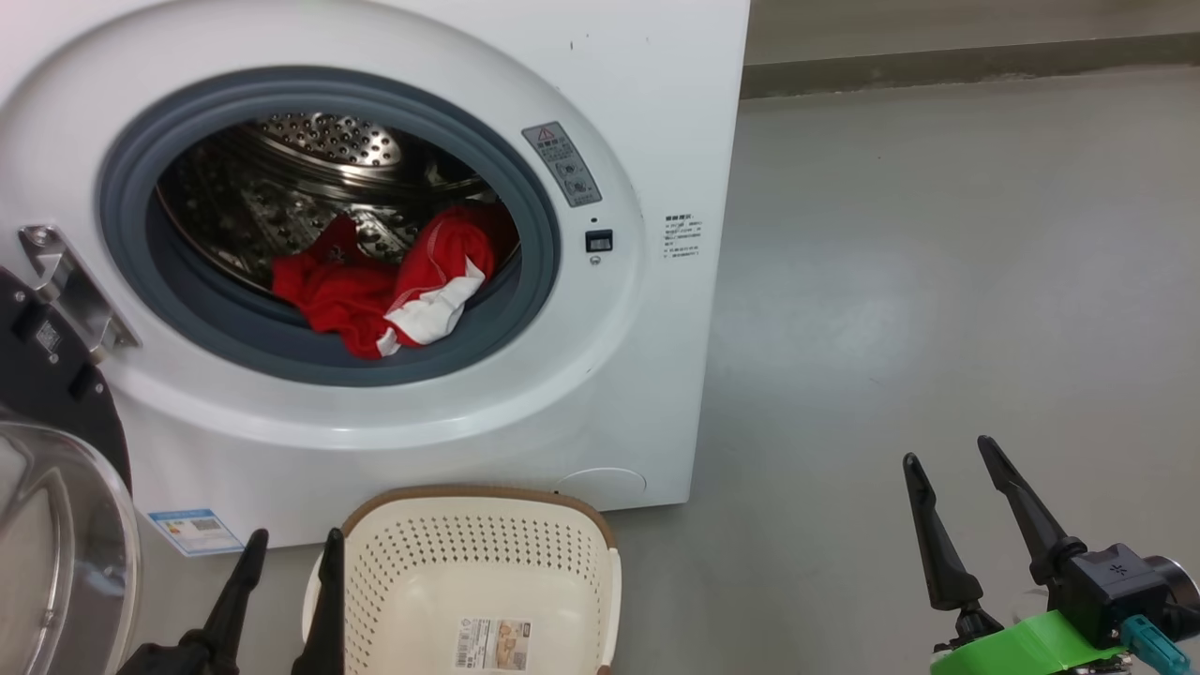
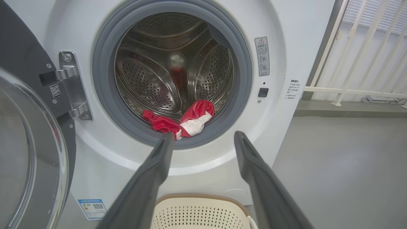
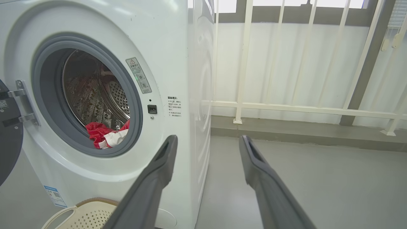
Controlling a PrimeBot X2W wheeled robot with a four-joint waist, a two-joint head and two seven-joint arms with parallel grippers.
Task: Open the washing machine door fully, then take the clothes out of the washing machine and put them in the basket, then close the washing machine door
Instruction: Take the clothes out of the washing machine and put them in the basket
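Note:
The white washing machine [image 1: 647, 112] stands with its door [image 1: 56, 525] swung open to the left, glass bowl showing at the lower left. Red clothes [image 1: 394, 281] with white panels lie at the front of the steel drum, partly over the grey ring; they also show as clothes [image 2: 181, 121] and clothes [image 3: 106, 135]. The cream basket [image 1: 478, 581] sits on the floor below the opening. My left gripper [image 1: 291, 553] is open, low, just left of the basket. My right gripper [image 1: 952, 459] is open over the floor to the machine's right, holding nothing.
Grey floor [image 1: 937, 281] spreads to the right of the machine. A white railing [image 3: 302, 108] and a low kerb run along the back wall. The open door and its metal hinge [image 2: 71, 86] take up the left side.

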